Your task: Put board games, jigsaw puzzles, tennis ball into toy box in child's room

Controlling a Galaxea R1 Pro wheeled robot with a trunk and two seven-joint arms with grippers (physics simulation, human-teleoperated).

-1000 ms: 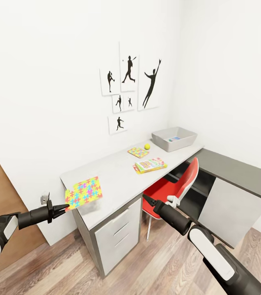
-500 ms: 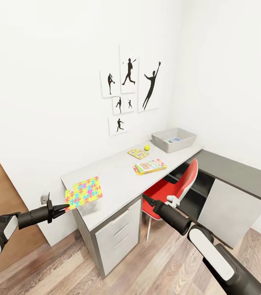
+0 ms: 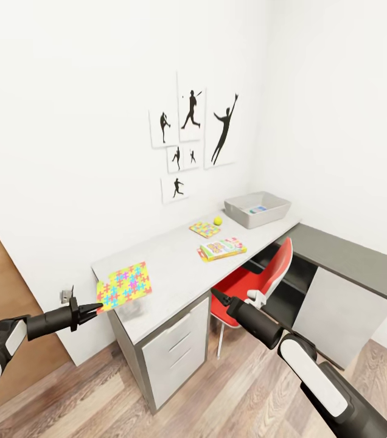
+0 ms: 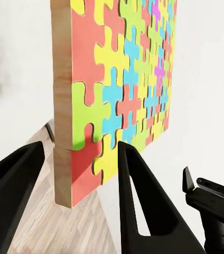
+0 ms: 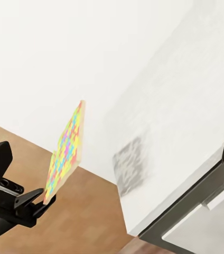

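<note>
While the left arm reaches in from the near left, its black pincer [image 3: 96, 306] is clamped on the near corner of the larger jigsaw puzzle [image 3: 124, 284], a thin square mat of yellow, pink, blue and green interlocking pieces on a pale wood backing. In the left wrist view the two dark fingers [image 4: 143, 206] stand on either side of that mat's corner [image 4: 117, 90], one against the coloured face and one behind the wood edge. The mat is lifted off the long light grey bench [image 3: 175, 261], above its near left end, and a faint shadow lies on the surface beneath it. From the right wrist view the mat [image 5: 65, 151] shows nearly edge-on, tilted, with the left pincer [image 5: 42, 203] at its lower corner.

Farther along the bench lie the smaller multicoloured puzzle mat [image 3: 205, 229] and, just beyond it, the small yellow-green tennis ball [image 3: 218, 221]. A flat green-bordered board game box [image 3: 222, 248] rests near the front edge, apart from both. At the far right end stands the light grey rectangular toy box [image 3: 258, 208] with sloping sides; something blue shows inside it, too small to identify.

The right arm extends low to the right of the white three-drawer unit [image 3: 175, 350], its dark pincer [image 3: 215, 294] pointing toward the red chair [image 3: 254, 283]. Its tip reads as a single narrow point; whether the jaws are together cannot be told.

Black sports silhouette pictures [image 3: 193, 137] hang on the white wall above the bench.
</note>
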